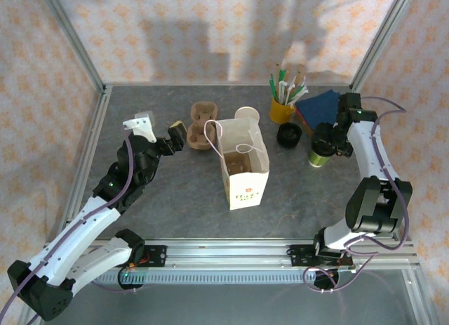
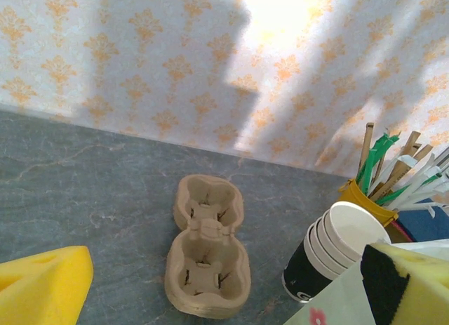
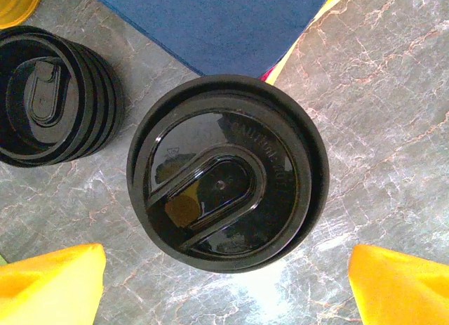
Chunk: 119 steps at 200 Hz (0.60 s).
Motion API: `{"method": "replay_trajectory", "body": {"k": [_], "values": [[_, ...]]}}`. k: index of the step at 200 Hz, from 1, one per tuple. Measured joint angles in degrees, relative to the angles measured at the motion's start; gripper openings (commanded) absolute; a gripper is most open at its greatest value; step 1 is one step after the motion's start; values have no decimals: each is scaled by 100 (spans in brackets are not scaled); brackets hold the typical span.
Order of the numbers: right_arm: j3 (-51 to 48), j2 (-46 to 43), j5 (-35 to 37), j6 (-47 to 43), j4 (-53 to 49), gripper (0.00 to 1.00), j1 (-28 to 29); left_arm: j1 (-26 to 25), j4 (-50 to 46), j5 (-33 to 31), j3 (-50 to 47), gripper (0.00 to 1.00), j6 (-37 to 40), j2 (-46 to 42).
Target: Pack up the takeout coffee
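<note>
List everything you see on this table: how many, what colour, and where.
takeout coffee: one, green cup with black lid, right side of the table
lids: one stack, black, beside the coffee
sheets: one pile, blue on top, back right
yellow cup: one, holding sticks and straws, back right
white cups: one stack, dark band, behind the bag
carrier: one, brown, back centre
paper bag: one, white, centre, upright and open
table: one, grey
left fingers: two, yellow, open, near the carrier
right fingers: two, yellow, open either side of the coffee
</note>
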Motion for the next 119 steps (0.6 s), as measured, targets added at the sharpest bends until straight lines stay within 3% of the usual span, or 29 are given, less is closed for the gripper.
{"method": "replay_trajectory", "body": {"k": [119], "values": [[92, 400, -4, -9, 7, 79, 0, 0, 24, 13, -55, 99, 52, -50]]}}
